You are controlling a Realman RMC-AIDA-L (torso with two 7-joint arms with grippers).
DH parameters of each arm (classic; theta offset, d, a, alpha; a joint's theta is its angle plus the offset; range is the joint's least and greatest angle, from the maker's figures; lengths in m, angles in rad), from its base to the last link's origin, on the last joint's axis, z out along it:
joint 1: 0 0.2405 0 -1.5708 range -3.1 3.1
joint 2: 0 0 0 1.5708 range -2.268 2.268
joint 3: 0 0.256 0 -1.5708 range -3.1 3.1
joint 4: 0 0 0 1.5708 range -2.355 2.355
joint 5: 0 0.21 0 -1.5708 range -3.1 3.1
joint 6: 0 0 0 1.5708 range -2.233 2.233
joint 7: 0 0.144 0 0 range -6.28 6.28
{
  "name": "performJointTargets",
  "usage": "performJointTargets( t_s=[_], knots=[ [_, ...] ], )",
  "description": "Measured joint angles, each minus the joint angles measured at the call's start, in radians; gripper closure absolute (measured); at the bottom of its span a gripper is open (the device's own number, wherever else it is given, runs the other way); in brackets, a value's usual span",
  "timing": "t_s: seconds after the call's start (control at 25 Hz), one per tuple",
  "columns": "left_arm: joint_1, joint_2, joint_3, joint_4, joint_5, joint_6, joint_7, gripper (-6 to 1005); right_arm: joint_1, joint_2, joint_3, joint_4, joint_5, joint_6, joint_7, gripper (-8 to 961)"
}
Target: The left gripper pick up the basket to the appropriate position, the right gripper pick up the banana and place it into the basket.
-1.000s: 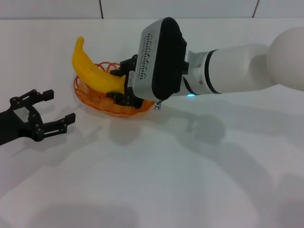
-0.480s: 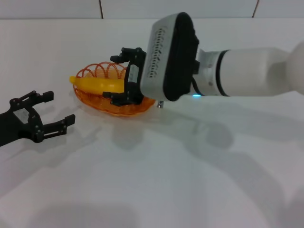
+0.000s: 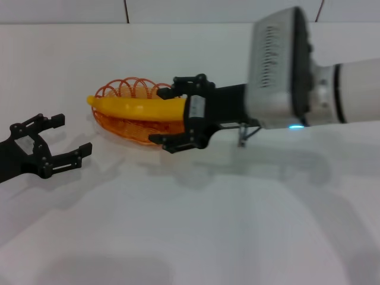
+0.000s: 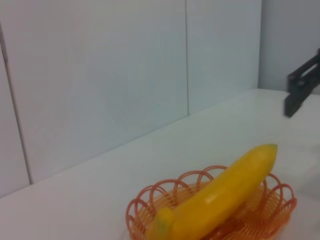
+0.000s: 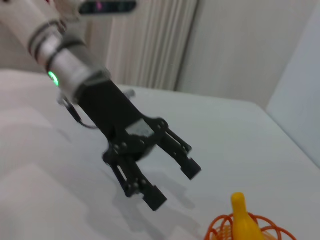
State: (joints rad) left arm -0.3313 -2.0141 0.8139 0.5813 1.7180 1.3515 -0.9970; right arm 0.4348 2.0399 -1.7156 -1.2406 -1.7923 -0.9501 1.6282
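The large, smooth, bright yellow plastic-looking banana [image 3: 135,107] lies lengthwise in the shallow oval basket of translucent orange wire loops [image 3: 127,89], which sits on the white table [image 3: 178,225]. In the head view the banana's left tip pokes just past the basket's left rim, while its right end is hidden behind the right gripper [image 3: 178,114], a black 2-fingered claw with a small white label on a white-grey perforated housing. That claw's fingers are spread apart, 1 above and 1 below the banana's right end; whether either finger touches the fruit cannot be made out. The basket's right rim is also covered by the claw.

The left gripper [image 3: 54,142], a black 2-fingered claw, hovers low over the table to the left of the basket, apart from it, its fingers spread wide and holding nothing. Its arm is cut off by the head view's left edge. The right wrist view shows the same claw [image 5: 171,181] more fully, on a black arm with a white-grey cylinder and a green light, and only a corner of the basket [image 5: 220,229] with the banana's tip [image 5: 240,212] at the picture's edge.

In the left wrist view the banana [image 4: 220,192] rests across the basket [image 4: 145,205], whose near side is cut off; 1 dark finger [image 4: 302,85] shows at the far edge.
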Motion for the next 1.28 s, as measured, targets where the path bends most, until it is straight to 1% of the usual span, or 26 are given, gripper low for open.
performJointTargets(
  t_s=[0.12,0.24,0.52,0.68,1.0,1.28],
  knots=[
    [0.000,0.000,-0.001,0.000,0.000,0.000,0.001,92,-0.012,0.000,0.084,0.043,0.062,-0.092,-0.064,127],
    [0.000,-0.001,-0.003,0.000,-0.002,0.000,0.003,92,-0.017,0.000,0.161,0.115,0.102,-0.141,-0.123,129],
    [-0.002,-0.003,-0.002,0.000,-0.005,0.001,0.009,92,-0.001,0.000,0.287,0.312,0.150,-0.150,-0.238,128],
    [-0.002,-0.006,-0.002,0.000,-0.009,0.002,0.016,92,0.021,0.000,0.323,0.409,0.151,-0.151,-0.271,128],
    [0.000,-0.010,-0.002,0.000,-0.009,0.005,0.021,92,0.001,-0.005,0.331,0.450,0.147,-0.158,-0.284,128],
    [-0.001,-0.014,-0.002,0.000,-0.009,0.004,0.027,92,-0.009,-0.006,0.372,0.468,0.136,-0.189,-0.285,128]
  ],
)
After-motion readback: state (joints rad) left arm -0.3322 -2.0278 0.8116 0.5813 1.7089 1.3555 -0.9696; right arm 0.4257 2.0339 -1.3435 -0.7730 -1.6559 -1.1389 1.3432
